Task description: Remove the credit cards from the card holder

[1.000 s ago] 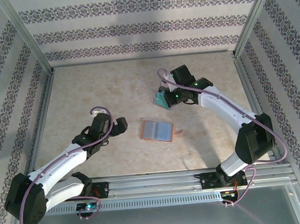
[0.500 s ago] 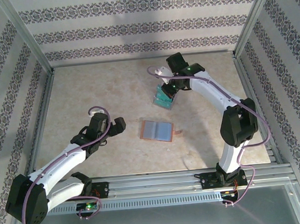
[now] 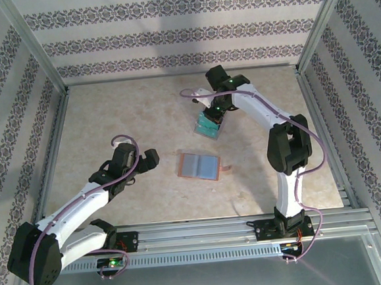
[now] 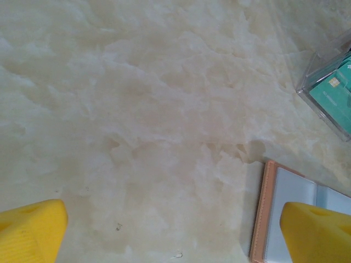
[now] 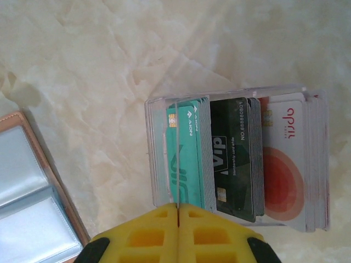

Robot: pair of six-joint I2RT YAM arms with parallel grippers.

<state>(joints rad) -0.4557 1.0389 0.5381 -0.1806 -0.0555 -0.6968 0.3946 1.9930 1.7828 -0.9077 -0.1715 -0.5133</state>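
Over the far middle of the table (image 3: 122, 115), the right gripper (image 5: 178, 216) is hovering with its yellow fingers (image 5: 219, 241) pressing flat together, leaving only a hairline seam between them. A thin pale line is running from that seam up across the cards below; whether it is a card pinched edge-on I cannot tell. Directly under the fingers a clear box (image 5: 156, 164) is sitting on the marbled surface. It is holding credit cards (image 5: 189, 164) standing on edge in packs: teal at one end, black in the middle, white with a red circle at the other end.

Nearer the arm bases, and apart from the box, the card holder (image 3: 200, 166) is lying open and flat. Its grey-blue pockets are facing up, and its small brown tab (image 3: 227, 170) is sticking out at the right edge. Whether any card is sitting in those pockets I cannot tell.

To the left of the holder the left gripper (image 3: 150, 159) is hanging low over bare table. Its fingers are standing wide apart and gripping nothing, and the holder's left edge is showing just beside its right finger in the wrist view.
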